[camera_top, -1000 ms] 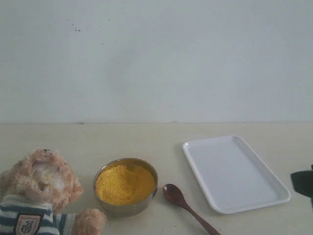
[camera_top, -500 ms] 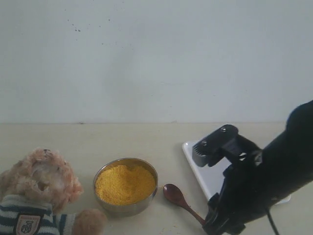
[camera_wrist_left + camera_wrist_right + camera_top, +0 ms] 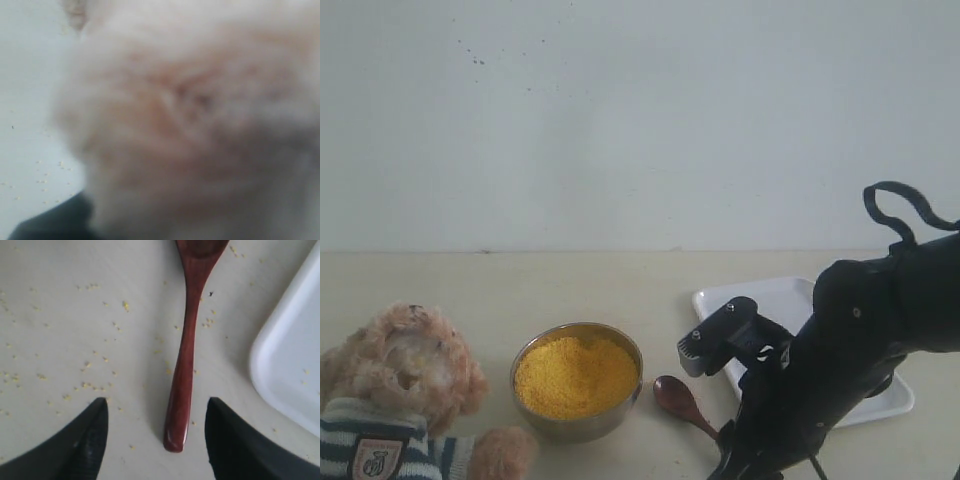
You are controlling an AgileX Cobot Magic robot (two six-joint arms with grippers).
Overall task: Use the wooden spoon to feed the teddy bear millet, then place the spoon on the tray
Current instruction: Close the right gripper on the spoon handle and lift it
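The teddy bear (image 3: 412, 372) sits at the table's front left in its striped sweater. Blurred fur of the teddy bear (image 3: 190, 110) fills the left wrist view, and only a dark edge shows at one corner, so the left gripper's state is hidden. Beside the bear stands the steel bowl (image 3: 535, 415) heaped with millet (image 3: 576, 376). The wooden spoon (image 3: 676, 396) lies between bowl and tray (image 3: 775, 296). My right gripper (image 3: 156, 407) is open, low over the table. The spoon handle's end (image 3: 181, 390) lies between its fingers, touching neither.
The black right arm (image 3: 840, 350) covers much of the tray and the spoon's handle in the exterior view. Loose millet grains (image 3: 87, 385) are scattered on the beige table around the handle. The tray's rounded corner (image 3: 287, 365) lies close beside one finger.
The right arm has come in from the right edge and swung left and down over the spoon's handle, hiding more of the tray. Bear, bowl and spoon have not moved.
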